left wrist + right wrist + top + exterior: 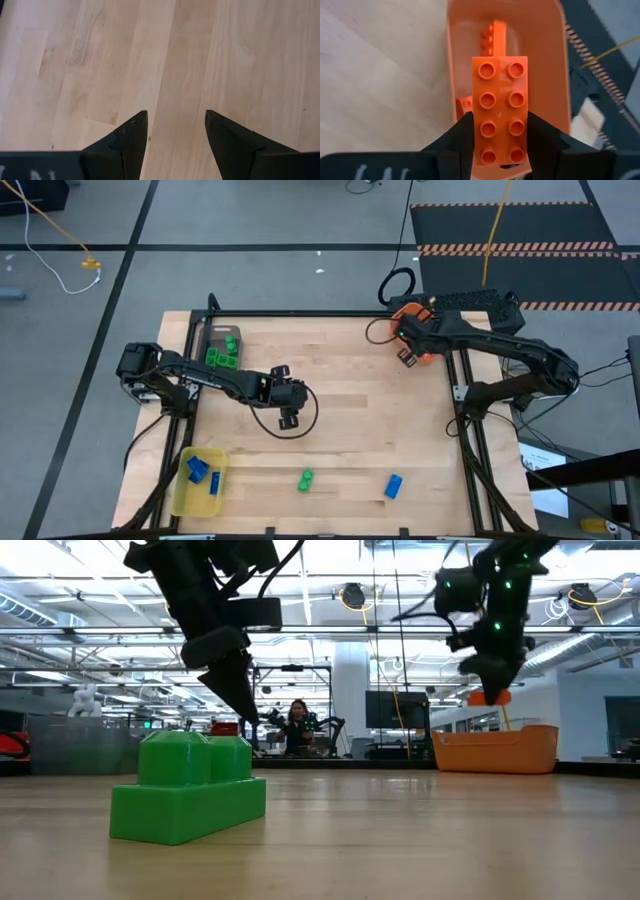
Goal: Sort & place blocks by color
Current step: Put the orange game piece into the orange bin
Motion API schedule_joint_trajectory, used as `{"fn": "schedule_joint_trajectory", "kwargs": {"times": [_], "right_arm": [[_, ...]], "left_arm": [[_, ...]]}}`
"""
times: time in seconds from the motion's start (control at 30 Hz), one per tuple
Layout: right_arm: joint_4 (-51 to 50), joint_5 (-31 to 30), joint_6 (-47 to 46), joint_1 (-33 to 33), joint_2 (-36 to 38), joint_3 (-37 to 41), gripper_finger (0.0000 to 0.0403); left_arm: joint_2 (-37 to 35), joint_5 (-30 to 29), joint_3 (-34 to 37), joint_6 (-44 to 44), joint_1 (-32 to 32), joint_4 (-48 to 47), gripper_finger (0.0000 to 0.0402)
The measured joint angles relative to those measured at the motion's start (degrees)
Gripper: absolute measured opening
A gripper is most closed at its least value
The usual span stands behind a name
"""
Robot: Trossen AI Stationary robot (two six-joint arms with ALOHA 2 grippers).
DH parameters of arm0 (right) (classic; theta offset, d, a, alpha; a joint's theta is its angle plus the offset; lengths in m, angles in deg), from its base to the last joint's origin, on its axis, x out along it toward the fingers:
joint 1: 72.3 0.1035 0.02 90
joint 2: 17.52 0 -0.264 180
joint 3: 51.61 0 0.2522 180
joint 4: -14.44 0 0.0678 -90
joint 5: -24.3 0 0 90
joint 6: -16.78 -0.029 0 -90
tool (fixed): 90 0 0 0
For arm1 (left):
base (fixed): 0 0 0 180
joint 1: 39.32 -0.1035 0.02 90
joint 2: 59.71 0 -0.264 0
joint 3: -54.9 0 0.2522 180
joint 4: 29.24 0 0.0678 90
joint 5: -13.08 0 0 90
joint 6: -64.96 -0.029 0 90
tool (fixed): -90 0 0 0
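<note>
Left arm reaches from the left edge out toward table centre, left gripper pointing down over bare wood, fingers spread with nothing between them. Behind it, at the far left corner, the grey bin holds green blocks. At the near left corner the yellow bin holds blue blocks. Two blocks are loose on the near part of the table: a green block roughly centre, a blue block to its right, well apart from each other. In the low view the green block sits close to the camera. Right arm comes from the right edge, elbow bent, reaching to the far right corner; right gripper hangs above the orange bin and pinches an orange block by its long sides, studs facing the wrist camera. More orange blocks lie in the bin below it. Table is light wood planks in a black frame. Floor around it is grey with black tape lines, a striped mat at the far right, and a yellow cable at the far left. Beyond the table the low view shows an open workshop hall with ceiling trusses and lights, and a person far back at centre.
</note>
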Motion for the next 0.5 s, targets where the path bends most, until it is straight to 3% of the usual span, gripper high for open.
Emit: {"fn": "schedule_joint_trajectory", "kwargs": {"times": [0.13,0.5], "right_arm": [[4.55,4.33,3.39,-5.36,1.41,4.38,0.012],[6.64,4.38,4.25,-9.67,1.4,6.9,0.0121]], "left_arm": [[0.0,0.0,0.0,0.0,0.0,0.6,0.02],[0.0,0.0,0.0,-0.46,0.0,2.39,0.02]]}}
